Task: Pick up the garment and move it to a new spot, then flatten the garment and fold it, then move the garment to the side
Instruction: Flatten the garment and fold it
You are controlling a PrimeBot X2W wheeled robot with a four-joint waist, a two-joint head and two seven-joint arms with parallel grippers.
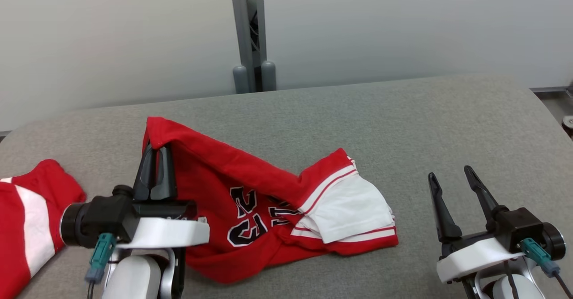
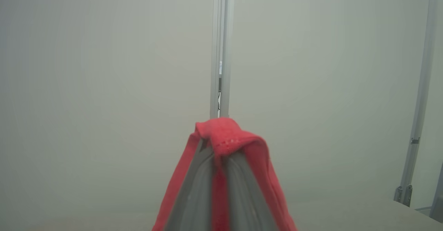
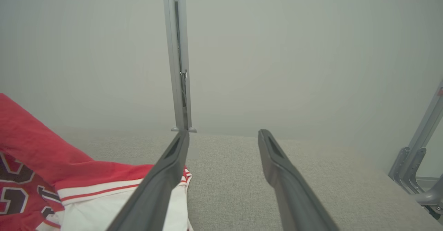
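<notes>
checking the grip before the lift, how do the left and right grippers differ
The left gripper has its jaws shut on the garment; the right gripper has them open, empty. The left gripper is over the garment, the right gripper beside it, over the table. Both point forward.

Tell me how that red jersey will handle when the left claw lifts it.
Likely floppy: the red jersey sags in folds from the left claw, pinched on one edge. Probably light; one pinch holds it up. May drag and bunch across the grey surface.
</notes>
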